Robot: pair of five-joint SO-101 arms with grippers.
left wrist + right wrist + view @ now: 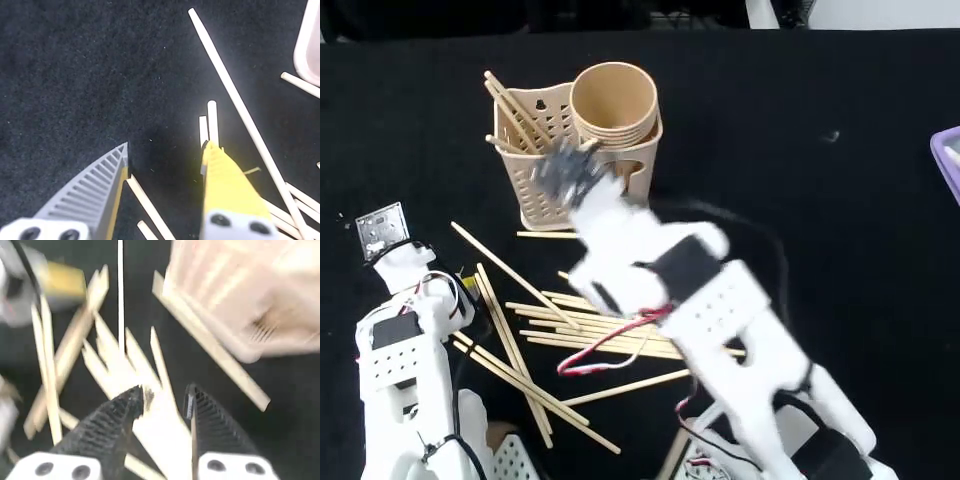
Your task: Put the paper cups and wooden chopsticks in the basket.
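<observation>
Black cloth (840, 200), matt and slightly fuzzy. Chopsticks (590, 335) of pale bare wood, unvarnished. Basket (535, 190) of beige perforated plastic, smooth. Paper cups (615, 100), tan, matt. Left gripper (165, 145) in ribbed grey and yellow plastic; right gripper (164, 392) in ribbed black plastic.

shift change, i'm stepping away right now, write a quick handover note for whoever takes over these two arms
Left gripper: open, empty, low over the black table, with loose sticks beside it.
Right gripper: open, nothing seen between its fingers, above the chopstick pile near the basket.
Things: the beige perforated plastic basket stands upright. The stacked tan paper cups sit inside it.
Done: cups in; a few wooden chopsticks in the basket.
Left: many loose wooden chopsticks lie scattered on the table in front of the basket.
</observation>
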